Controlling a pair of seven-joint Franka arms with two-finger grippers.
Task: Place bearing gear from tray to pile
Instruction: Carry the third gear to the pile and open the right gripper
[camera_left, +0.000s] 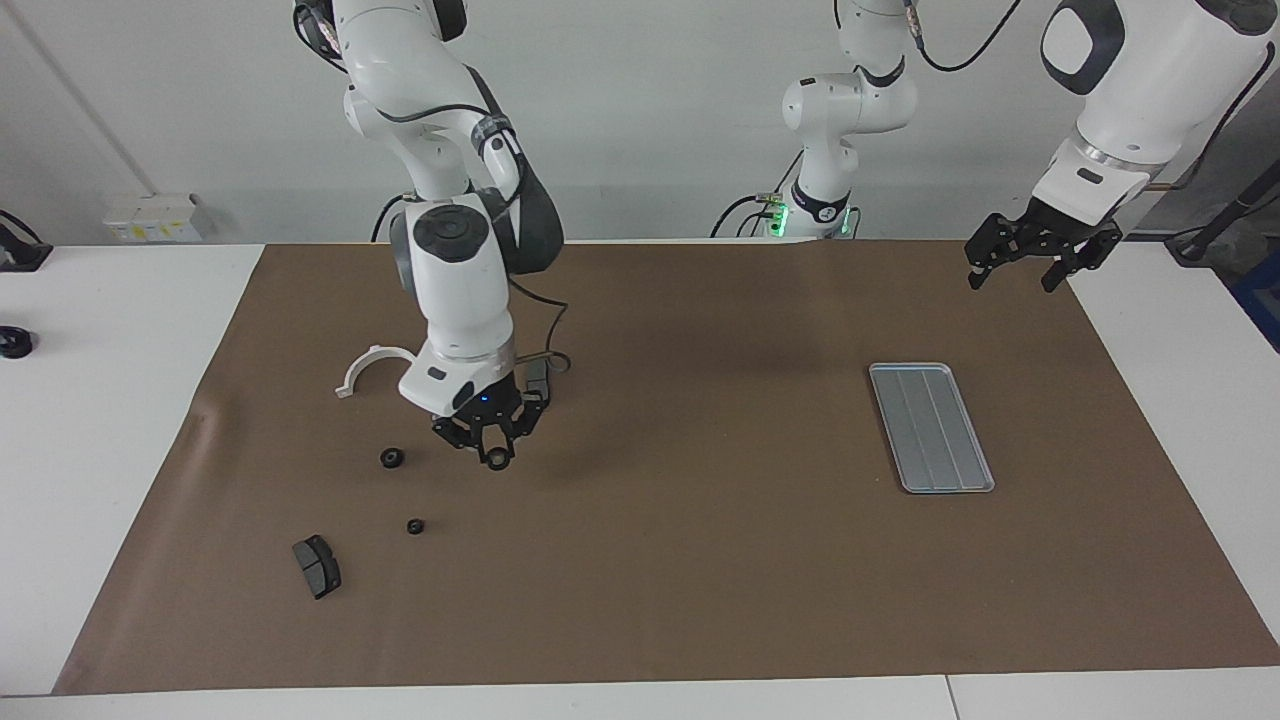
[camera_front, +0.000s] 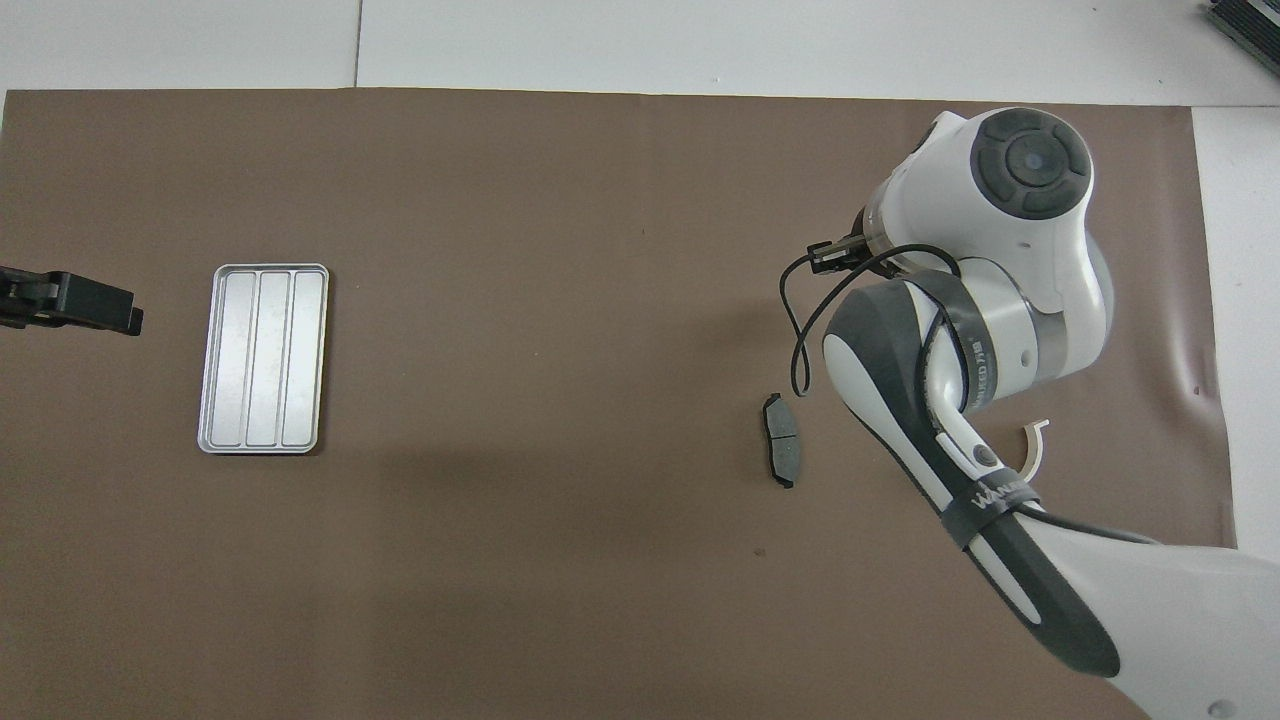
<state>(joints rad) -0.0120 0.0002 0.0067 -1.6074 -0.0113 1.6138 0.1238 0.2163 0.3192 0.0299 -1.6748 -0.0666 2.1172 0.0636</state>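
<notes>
My right gripper (camera_left: 495, 451) is shut on a small black bearing gear (camera_left: 498, 460). It hangs low over the mat among the pile, between a loose gear (camera_left: 392, 458) and a dark brake pad (camera_left: 538, 378). The pile also holds a white half-ring bracket (camera_left: 368, 364), a second gear (camera_left: 415, 526) and another brake pad (camera_left: 317, 566). In the overhead view the right arm hides its gripper and the gears; one brake pad (camera_front: 779, 440) shows. The silver tray (camera_left: 930, 427) (camera_front: 263, 358) lies bare. My left gripper (camera_left: 1012, 282) (camera_front: 125, 318) waits open in the air.
A brown mat (camera_left: 700, 580) covers most of the white table. The right arm's forearm and elbow reach over the right arm's end of the mat. A small black object (camera_left: 14, 342) sits on the white table past the mat's edge there.
</notes>
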